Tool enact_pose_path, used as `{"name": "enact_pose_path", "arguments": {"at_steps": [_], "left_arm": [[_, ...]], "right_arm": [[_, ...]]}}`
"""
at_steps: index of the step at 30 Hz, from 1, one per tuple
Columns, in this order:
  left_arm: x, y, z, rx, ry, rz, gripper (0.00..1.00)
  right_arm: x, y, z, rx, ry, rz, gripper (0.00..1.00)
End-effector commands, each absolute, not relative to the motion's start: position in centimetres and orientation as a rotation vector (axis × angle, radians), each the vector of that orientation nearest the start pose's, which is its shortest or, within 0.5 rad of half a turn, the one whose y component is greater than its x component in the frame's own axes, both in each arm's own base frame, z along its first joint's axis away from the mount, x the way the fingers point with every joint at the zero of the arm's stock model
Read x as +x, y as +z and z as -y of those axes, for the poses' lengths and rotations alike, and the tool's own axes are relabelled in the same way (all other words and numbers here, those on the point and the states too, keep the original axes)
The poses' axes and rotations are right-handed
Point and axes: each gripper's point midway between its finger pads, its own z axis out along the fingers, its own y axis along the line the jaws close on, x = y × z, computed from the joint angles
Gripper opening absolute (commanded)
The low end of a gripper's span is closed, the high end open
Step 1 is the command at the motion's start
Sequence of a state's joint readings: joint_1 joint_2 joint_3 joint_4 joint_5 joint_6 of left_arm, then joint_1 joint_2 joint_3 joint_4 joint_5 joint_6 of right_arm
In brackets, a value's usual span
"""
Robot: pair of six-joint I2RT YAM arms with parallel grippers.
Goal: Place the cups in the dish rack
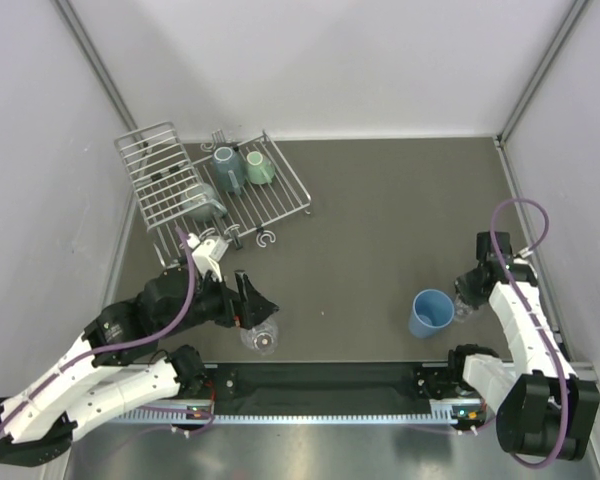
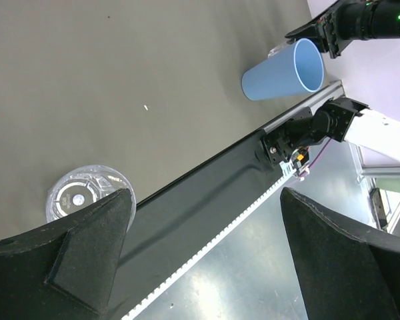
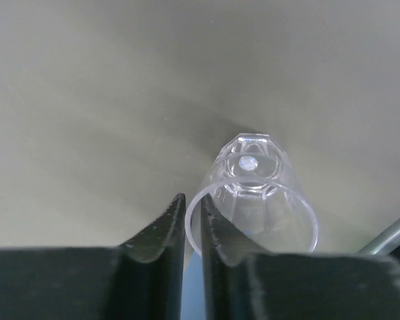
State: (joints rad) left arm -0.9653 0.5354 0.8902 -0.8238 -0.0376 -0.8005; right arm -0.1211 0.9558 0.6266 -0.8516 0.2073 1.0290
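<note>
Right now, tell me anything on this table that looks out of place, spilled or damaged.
Nothing looks spilled or broken. The only stray thing is a tiny white speck on the table, between the larger clear glass and the blue cup. What it is cannot be told.

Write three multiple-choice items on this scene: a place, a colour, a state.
1. Where are the teal mug and green mug? A on the rack B on the floor C on a shelf
2. What colour is the tumbler? A red B blue C yellow
3. How is the left gripper? A open B shut on a mug C shut on the tumbler
A: both sit on the rack's grid. B: its wall is blue. A: its jaws stand wide apart.
</note>
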Motion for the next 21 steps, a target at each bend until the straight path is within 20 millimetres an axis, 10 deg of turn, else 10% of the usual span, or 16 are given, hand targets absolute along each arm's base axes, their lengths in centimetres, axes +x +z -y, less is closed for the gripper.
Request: {"name": "enact_pose_path", "arguments": {"at_steps": [1, 11, 21], "left_arm": [[10.4, 26.5, 19.2, 0.195, -1.038, -2.164, 0.98], [11.1, 29.9, 20.5, 0.200, -1.130, -2.036, 0.98], [12.9, 36.6, 22.8, 0.053, -1.293, -1.874, 0.98]], "right_arm": [[21.1, 8.4, 3.1, 1.508, 0.026, -2.137, 0.02], [26.4, 19.0, 3.0, 1.115, 0.182, -2.036, 0.00], [29.2, 35.3, -8.3, 0.336, 0.931, -1.597, 0.00]]}}
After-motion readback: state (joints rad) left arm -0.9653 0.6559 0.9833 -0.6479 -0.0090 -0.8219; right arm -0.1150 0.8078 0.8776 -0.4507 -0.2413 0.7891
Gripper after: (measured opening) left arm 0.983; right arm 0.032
